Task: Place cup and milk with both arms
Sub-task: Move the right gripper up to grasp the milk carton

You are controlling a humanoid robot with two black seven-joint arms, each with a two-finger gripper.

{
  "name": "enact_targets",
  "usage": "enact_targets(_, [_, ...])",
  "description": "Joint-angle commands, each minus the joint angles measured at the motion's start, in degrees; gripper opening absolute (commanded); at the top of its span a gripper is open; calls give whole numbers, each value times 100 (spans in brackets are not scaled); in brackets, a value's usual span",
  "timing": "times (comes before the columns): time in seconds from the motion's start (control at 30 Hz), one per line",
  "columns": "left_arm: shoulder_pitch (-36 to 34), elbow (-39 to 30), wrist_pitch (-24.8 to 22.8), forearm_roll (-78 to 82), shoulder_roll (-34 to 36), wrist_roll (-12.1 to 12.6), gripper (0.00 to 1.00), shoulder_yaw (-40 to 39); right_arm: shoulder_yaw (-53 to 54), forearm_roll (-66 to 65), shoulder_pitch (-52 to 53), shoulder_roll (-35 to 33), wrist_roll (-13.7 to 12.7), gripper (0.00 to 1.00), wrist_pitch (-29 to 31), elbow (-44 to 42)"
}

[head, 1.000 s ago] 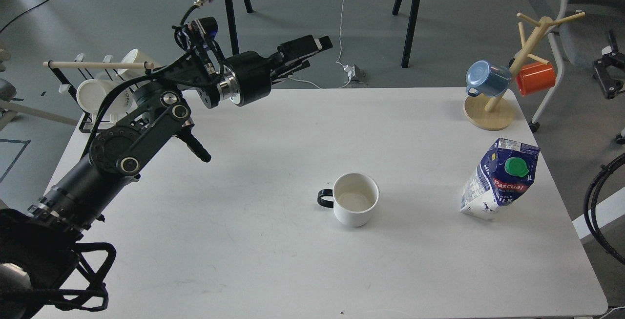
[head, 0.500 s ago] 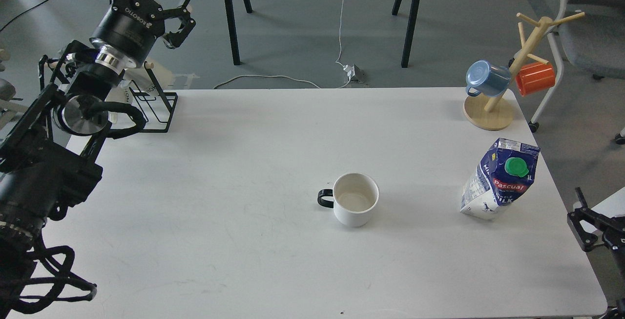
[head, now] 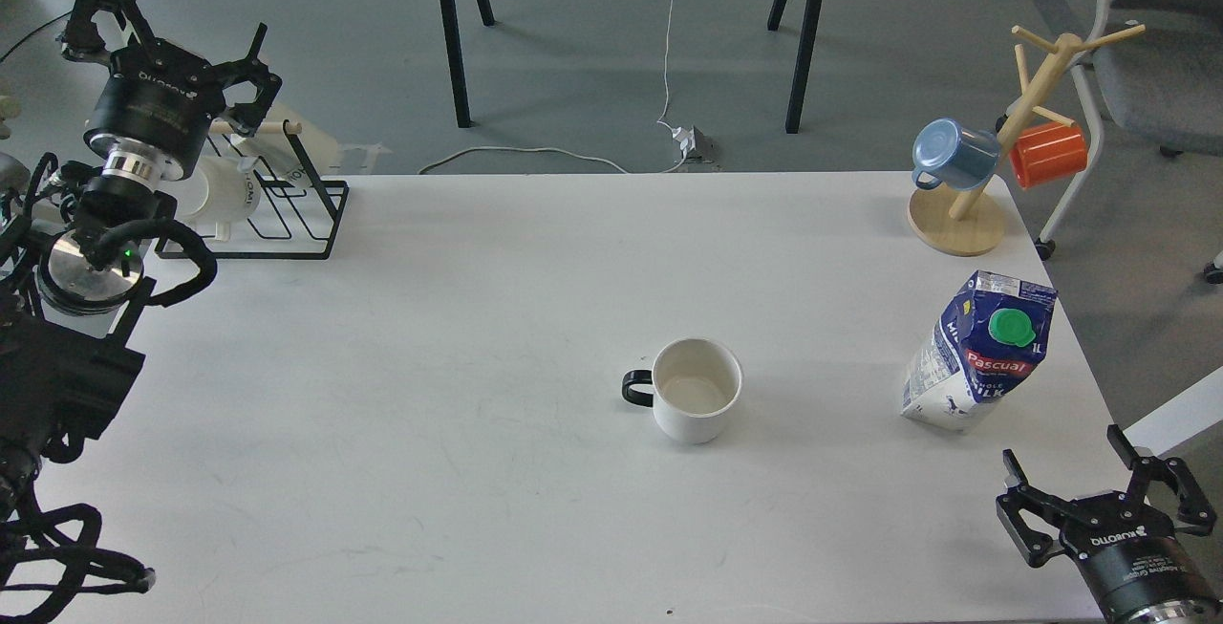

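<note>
At upper left of the frame, left hand [head: 172,32] raised above the far left corner of the white surface [head: 478,366], prongs spread wide, holding nothing. Just behind and beside it, a black wire rack [head: 287,213] with white mugs [head: 225,199] and a wooden dowel. Below, along the left edge, the left arm's [head: 67,356] thick black links and cables.

Near the centre of the frame, slightly right and below, the cup [head: 697,402]: upright on the surface, black loop handle pointing left, cream inside, touched by nothing.

Further right, near the right edge of the surface, the milk [head: 979,352]: upright, green cap toward the camera, red band beneath it, well apart from the cup and from both hands.

At upper right, a wooden mug tree [head: 994,165] on the far right corner, with a blue cup [head: 951,154] and an orange cup [head: 1048,153] hung on its pegs.

At lower right corner of the frame, right hand [head: 1108,505] pointing up, prongs spread wide, empty, near the surface's front right corner, below the milk and clear of it.
</note>
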Motion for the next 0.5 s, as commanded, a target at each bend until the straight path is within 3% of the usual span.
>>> enact_targets(0.0, [51,-6,1,1,22,-4,99,-2,-150,0,297,329,0,99,0,-227])
enact_targets(0.47, [78,2,19,9,119,5,99,7,-529,-132,1115,979,26,97,0,-931])
